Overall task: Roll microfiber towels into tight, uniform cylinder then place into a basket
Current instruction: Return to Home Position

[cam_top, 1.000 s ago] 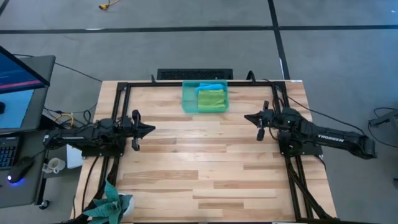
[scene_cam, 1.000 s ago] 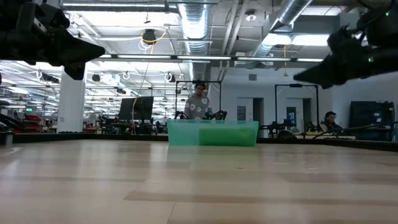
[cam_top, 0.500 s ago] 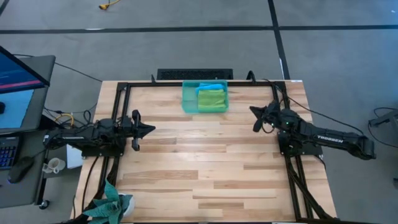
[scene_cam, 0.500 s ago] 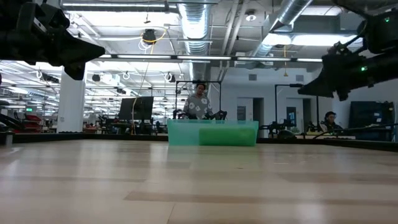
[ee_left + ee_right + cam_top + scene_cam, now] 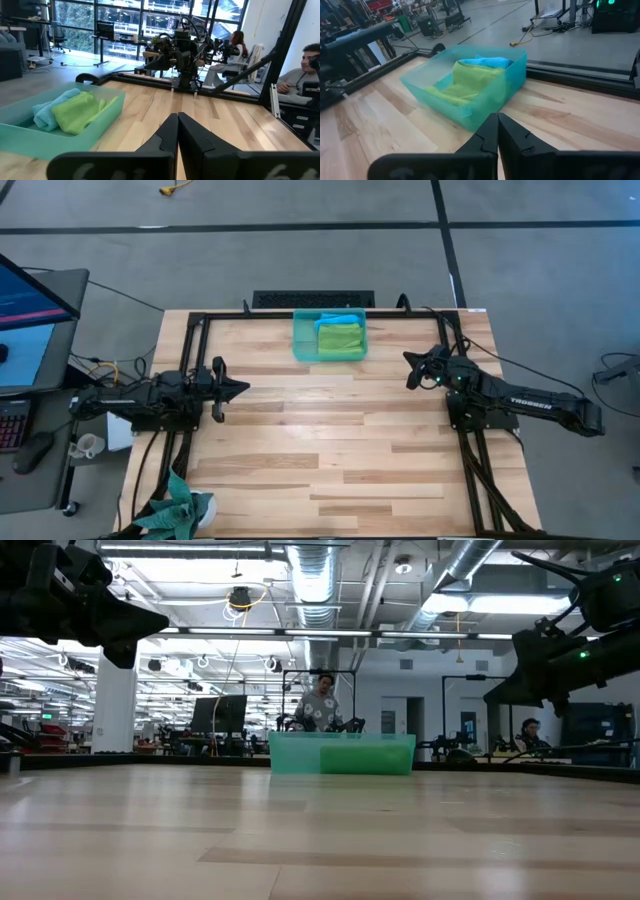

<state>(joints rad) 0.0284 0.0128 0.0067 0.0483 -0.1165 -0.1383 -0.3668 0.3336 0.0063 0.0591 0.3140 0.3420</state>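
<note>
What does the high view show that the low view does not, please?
Only the high view looks down into the basket, where the sky-blue towel lies along the far edge beside the lime-green towel. It also shows a teal-leaved plant in a white pot by the table's near left corner. Only the low view shows both grippers hanging clear above the tabletop, and a person in the room behind. Both show the basket, the left gripper, the right gripper and the wooden table.
</note>
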